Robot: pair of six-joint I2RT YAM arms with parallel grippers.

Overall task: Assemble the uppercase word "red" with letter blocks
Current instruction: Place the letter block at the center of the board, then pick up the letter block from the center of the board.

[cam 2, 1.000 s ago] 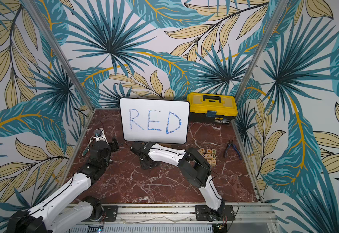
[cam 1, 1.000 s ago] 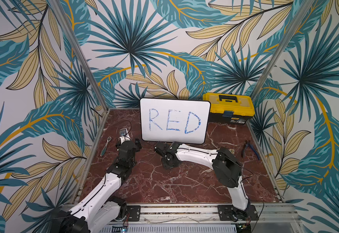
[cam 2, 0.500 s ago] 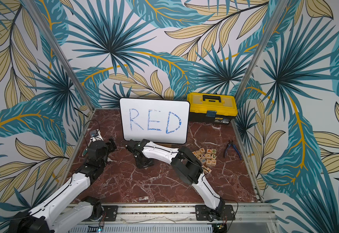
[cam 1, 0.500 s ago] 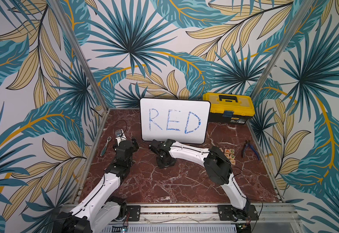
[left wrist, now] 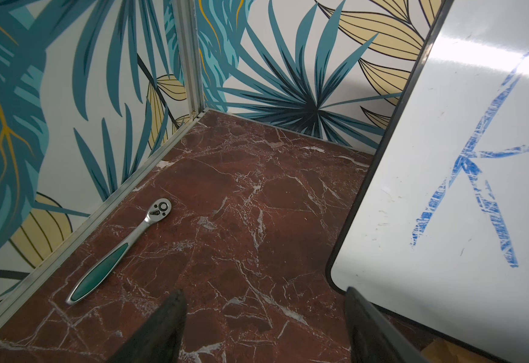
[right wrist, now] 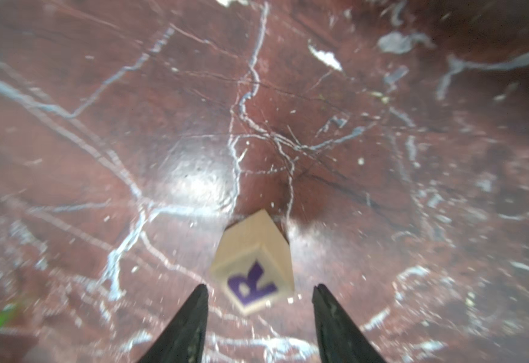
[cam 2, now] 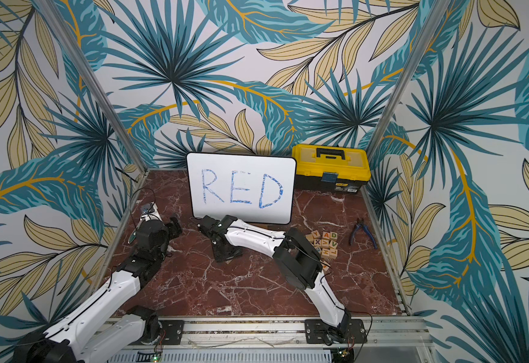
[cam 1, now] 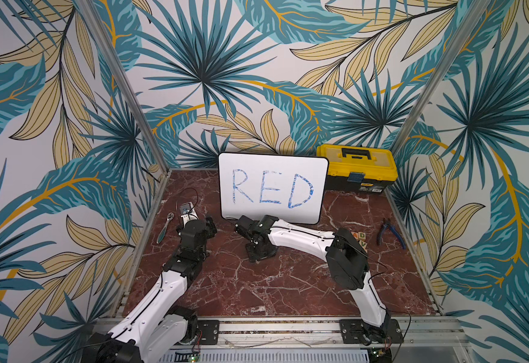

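One pale wooden cube with a dark purple R point(right wrist: 253, 267) lies cornerwise on the red-brown marble tabletop point(right wrist: 162, 125), right between the black fingertips point(right wrist: 194, 314) of the right gripper point(right wrist: 260, 286). Those jaws stand wider than the cube, with a sliver of marble showing on either side, so nothing is gripped, though that wrist picture is blurred. From above I cannot see the cube. The right gripper point(cam 1: 260, 251) points down at the table just in front of the board, and its black body covers the cube in both top views.

The left gripper point(left wrist: 264, 290) hovers with its jaws well apart and empty. It is just beside the lower corner of the white dark-rimmed whiteboard point(left wrist: 461, 125), which stands upright at the back and reads RED in blue marker.

The other small wooden letter cubes point(cam 2: 324, 243) sit clustered on the robot's right, well apart from the R cube. An A and a green D can be read in the far row, and an X and a V nearer. The rest are too small to be sure of. In a top view the right arm's black elbow point(cam 1: 346, 264) hides most of that cluster.

A silver ratchet wrench with a green handle point(left wrist: 121, 251) lies along the left wall. Blue-handled pliers point(cam 2: 362, 234) lie near the right wall, beside the cluster. A yellow-and-black plastic toolbox point(cam 1: 356, 169) sits in the back corner next to the board, and its front label is too small to read.
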